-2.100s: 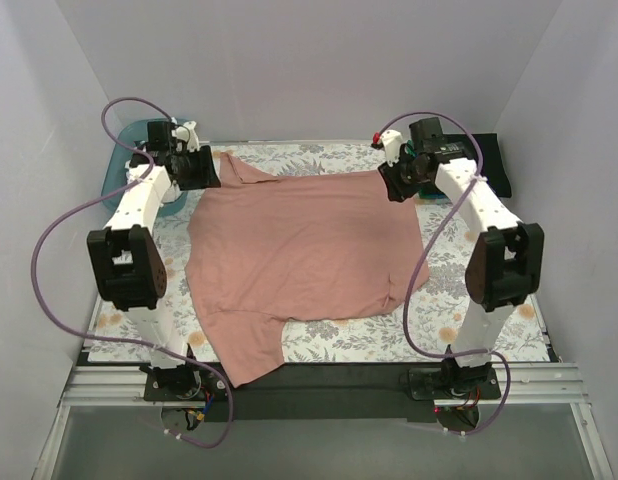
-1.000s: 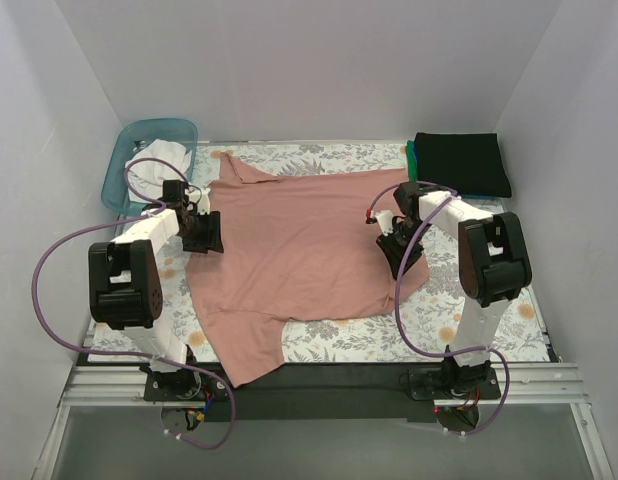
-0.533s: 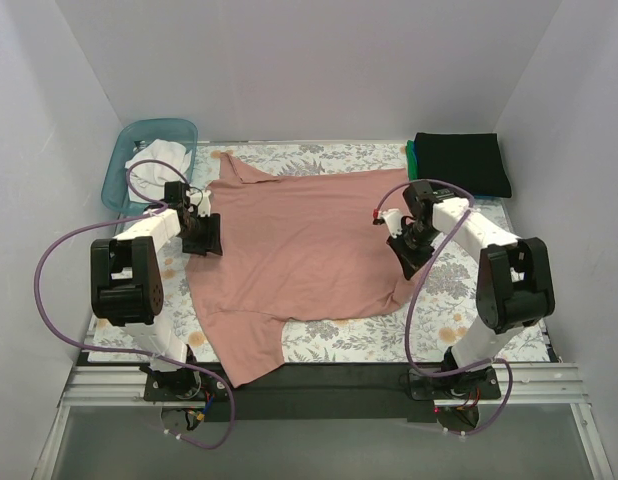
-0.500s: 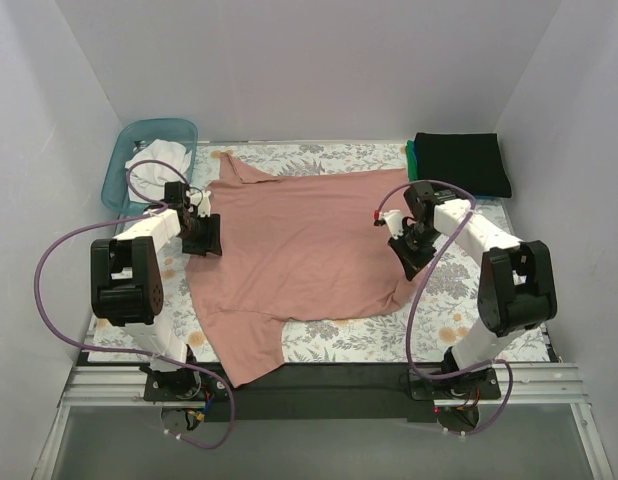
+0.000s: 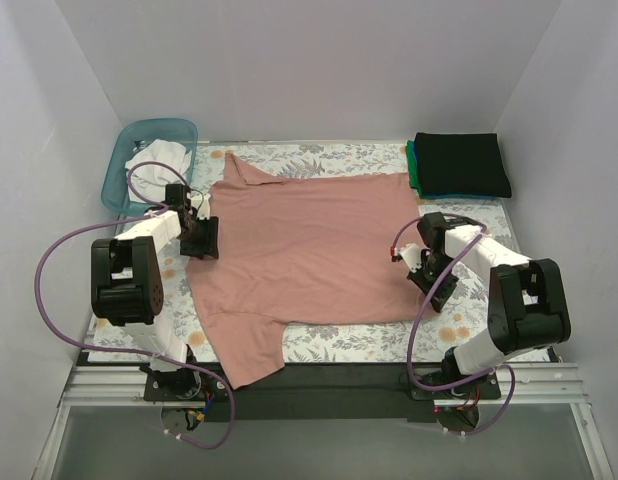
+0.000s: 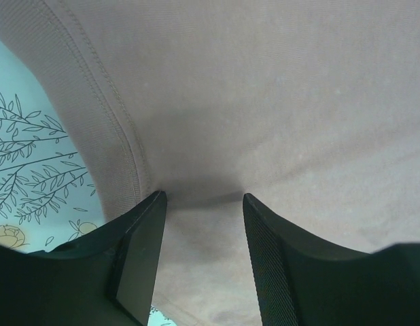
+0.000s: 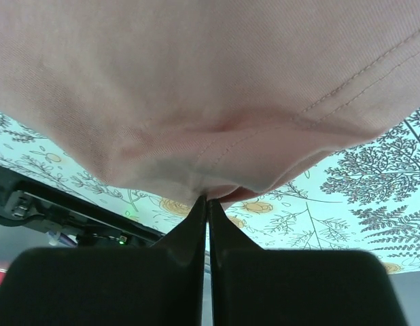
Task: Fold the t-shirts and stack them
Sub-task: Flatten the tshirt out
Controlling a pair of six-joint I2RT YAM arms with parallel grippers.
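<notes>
The dusty-pink t-shirt (image 5: 309,240) lies spread flat on the floral table. My left gripper (image 5: 201,240) is open and rests on the shirt's left edge, with pink cloth (image 6: 264,102) between its fingers (image 6: 138,258). My right gripper (image 5: 435,280) is shut on the shirt's right hem, and that hem (image 7: 196,81) is bunched at its fingertips (image 7: 207,198). A folded black t-shirt (image 5: 461,162) lies on a teal-green one (image 5: 413,168) at the back right. A white t-shirt (image 5: 159,155) lies in the basket.
The translucent teal basket (image 5: 139,133) stands at the back left corner. White walls close in the table on three sides. The floral cloth (image 5: 339,335) shows along the near edge and beside the right arm.
Both grippers came down from the far corners to the shirt's side edges. In the last half second my right gripper moved nearer and rightward, pulling the right hem out flat. The left gripper stayed put.
</notes>
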